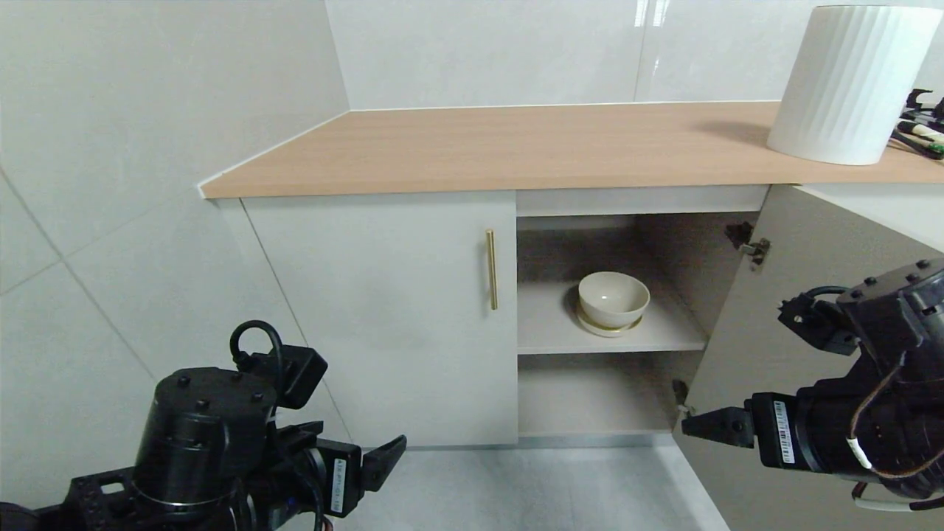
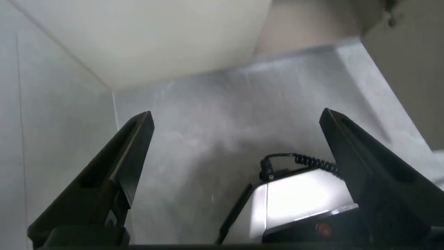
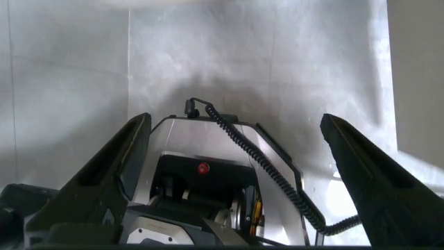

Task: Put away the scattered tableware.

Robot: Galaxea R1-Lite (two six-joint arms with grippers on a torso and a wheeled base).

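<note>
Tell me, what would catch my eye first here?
A cream bowl sits on a small plate on the upper shelf of the open cupboard. A tall white ribbed container stands on the countertop, far right. Low in front, both sets of black jaws stand open.

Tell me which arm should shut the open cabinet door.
Probably the right. The right end effector sits close beside the open door, while the left end effector hangs low before the closed door, farther from it.
</note>
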